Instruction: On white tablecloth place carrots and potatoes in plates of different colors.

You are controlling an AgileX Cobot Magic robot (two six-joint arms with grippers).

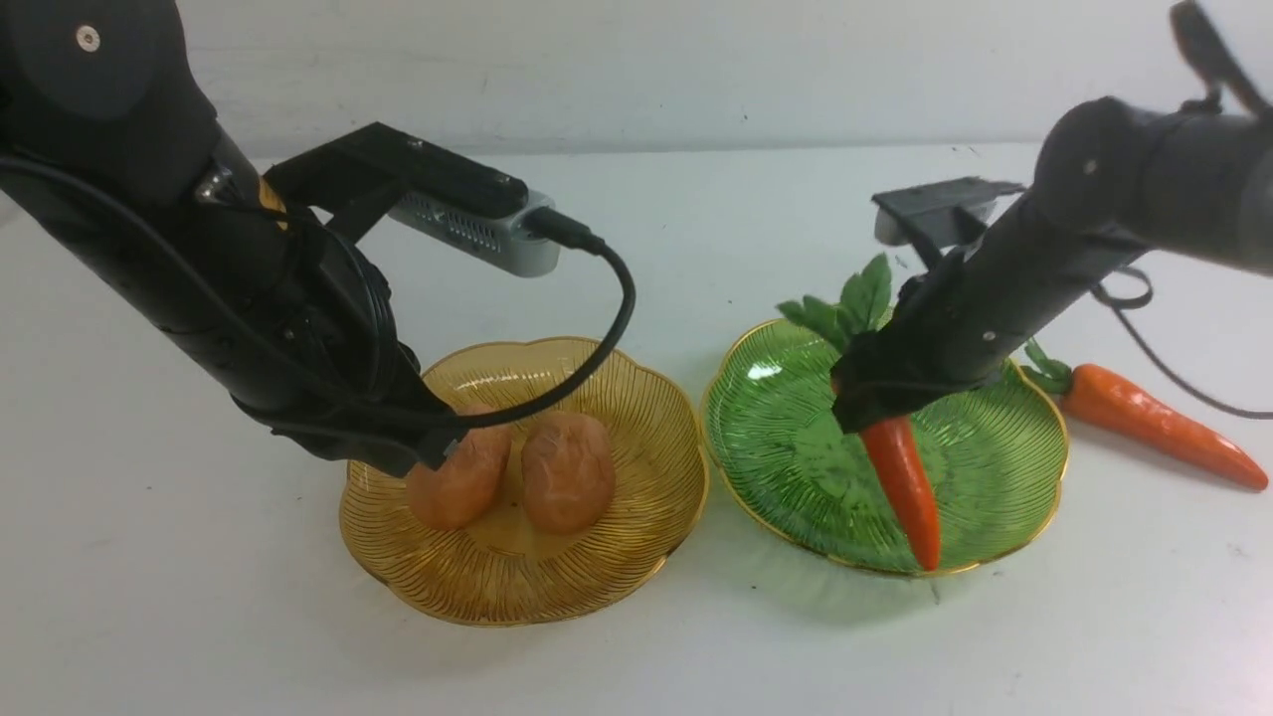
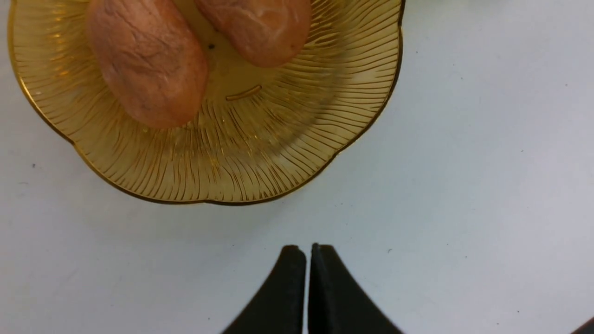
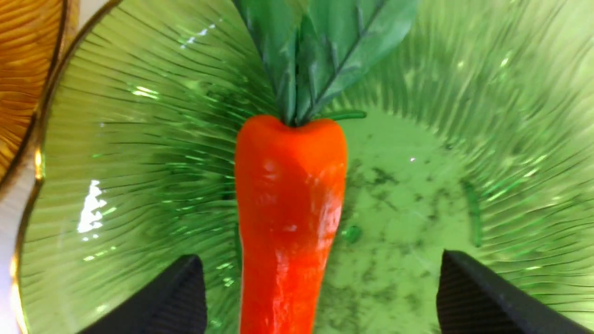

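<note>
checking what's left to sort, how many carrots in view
2. One orange toy carrot with green leaves lies in the green ribbed plate, between the jaws of the open right gripper. The other carrot lies on the white tablecloth, right of that plate. None appears hidden.

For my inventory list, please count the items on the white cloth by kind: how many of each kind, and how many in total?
Potatoes: 2
Carrots: 2
Plates: 2 (one amber, one green)
Total: 6
</note>
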